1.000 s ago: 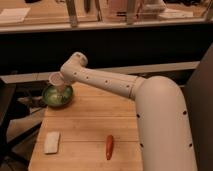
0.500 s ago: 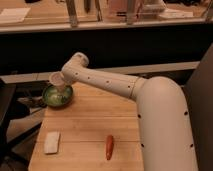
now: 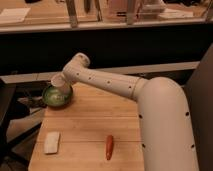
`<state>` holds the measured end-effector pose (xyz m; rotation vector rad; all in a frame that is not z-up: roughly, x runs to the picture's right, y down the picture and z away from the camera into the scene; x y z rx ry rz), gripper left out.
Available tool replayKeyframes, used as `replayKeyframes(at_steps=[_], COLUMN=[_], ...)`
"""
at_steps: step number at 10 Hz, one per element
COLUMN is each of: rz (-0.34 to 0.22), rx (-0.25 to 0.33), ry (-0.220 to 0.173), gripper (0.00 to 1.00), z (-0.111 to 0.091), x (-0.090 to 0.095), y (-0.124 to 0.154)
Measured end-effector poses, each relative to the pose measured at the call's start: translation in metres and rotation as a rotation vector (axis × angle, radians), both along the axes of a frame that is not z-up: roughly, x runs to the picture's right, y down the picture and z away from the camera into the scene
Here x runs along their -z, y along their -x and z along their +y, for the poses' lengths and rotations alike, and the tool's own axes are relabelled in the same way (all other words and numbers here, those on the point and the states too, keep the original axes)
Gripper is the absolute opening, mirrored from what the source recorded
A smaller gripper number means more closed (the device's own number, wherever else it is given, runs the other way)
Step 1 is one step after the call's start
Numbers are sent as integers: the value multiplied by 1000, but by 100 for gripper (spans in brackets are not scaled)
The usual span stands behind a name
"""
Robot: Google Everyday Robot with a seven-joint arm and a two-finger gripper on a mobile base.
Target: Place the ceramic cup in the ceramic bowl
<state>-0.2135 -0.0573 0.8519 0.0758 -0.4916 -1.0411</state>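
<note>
The white arm reaches from the right across the wooden counter to its far left corner. The green bowl stands on that corner. The cup is above the bowl's right rim, tilted, at the end of the arm. The gripper is at the cup, over the bowl; whether it is closed on the cup cannot be told. Nearer the front edge lie a white block and an orange object, well apart.
</note>
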Motion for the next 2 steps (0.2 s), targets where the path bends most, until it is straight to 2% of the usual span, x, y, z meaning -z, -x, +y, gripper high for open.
replayKeyframes(at_steps=[2], rz=[-5], rx=[1], ry=[-3], gripper=[32], z=[0], x=[0], y=[-1])
